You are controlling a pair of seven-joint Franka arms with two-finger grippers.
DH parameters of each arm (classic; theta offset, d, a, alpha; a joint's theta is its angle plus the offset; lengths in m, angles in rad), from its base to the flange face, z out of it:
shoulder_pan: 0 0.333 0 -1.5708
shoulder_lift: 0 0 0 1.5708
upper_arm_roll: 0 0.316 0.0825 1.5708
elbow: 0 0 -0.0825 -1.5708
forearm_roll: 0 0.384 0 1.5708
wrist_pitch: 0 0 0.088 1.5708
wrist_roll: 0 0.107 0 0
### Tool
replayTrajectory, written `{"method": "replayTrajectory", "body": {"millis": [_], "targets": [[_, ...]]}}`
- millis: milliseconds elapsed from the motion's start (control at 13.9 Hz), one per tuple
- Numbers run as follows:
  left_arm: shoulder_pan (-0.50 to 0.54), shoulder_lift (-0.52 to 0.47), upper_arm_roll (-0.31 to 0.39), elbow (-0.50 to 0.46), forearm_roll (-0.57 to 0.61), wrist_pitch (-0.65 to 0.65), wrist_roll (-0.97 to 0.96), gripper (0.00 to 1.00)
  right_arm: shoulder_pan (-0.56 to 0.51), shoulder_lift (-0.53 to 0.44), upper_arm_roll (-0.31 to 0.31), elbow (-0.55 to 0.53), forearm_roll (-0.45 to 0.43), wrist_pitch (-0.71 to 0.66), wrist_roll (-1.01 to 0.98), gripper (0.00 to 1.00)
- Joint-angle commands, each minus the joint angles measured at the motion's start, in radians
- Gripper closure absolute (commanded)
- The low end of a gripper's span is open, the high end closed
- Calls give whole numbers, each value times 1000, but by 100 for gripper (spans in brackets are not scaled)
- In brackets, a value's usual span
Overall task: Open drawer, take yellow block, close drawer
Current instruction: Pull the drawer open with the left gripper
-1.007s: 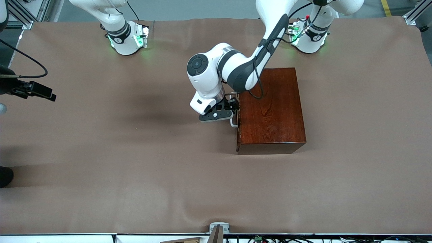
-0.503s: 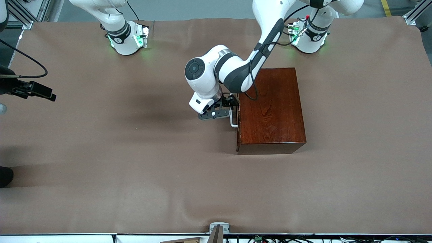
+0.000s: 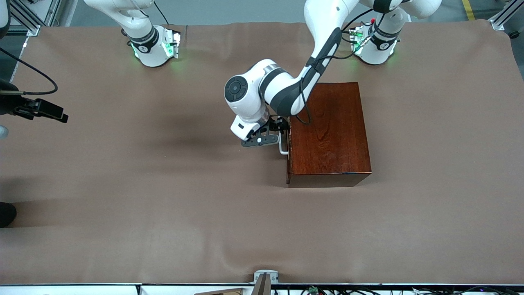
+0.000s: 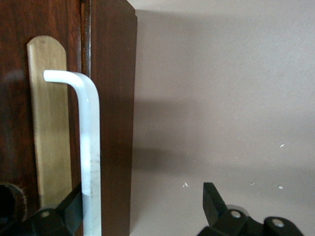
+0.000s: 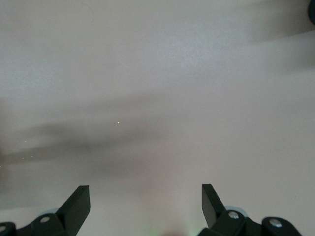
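Left gripper (image 3: 275,132) astride near–far drawer handle (image 3: 282,146)

— Arms on my feed? 
— I see glossy white shells, dark grey joint bands; the left arm (image 3: 286,88) has a round dark cap and a black cable looping along it. 
— Bases? 
— Green lights glow at both. The left gripper (image 3: 273,132) is black, with pale screws.

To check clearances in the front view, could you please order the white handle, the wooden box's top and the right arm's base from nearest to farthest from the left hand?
1. White handle: at the open left hand, on the closed drawer's front.
2. Wooden box's top: beside the hand, toward the left arm's end.
3. Right arm's base: at the table's right-arm end.
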Motion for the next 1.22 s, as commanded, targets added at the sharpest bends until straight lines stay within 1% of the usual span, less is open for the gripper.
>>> {"method": "replayTrajectory", "body": {"millis": [0, 288, 791, 1007, 1151], "targets": [[-21, 15, 2, 29, -16, 89, -51, 0, -3, -12, 3, 2, -1, -6, 5, 0], [-24, 13, -3, 29, -16, 203, -120, 0, -3, -12, 3, 1, -3, -6, 5, 0], [-29, 27, -18, 28, -16, 322, -188, 0, -3, -12, 3, 2, -3, -6, 5, 0], [-29, 36, -37, 29, -18, 344, -180, 0, -3, -12, 3, 2, -1, -6, 5, 0], [-27, 36, -63, 29, -21, 344, -173, 0, -3, -12, 3, 2, -1, -6, 5, 0]]}}
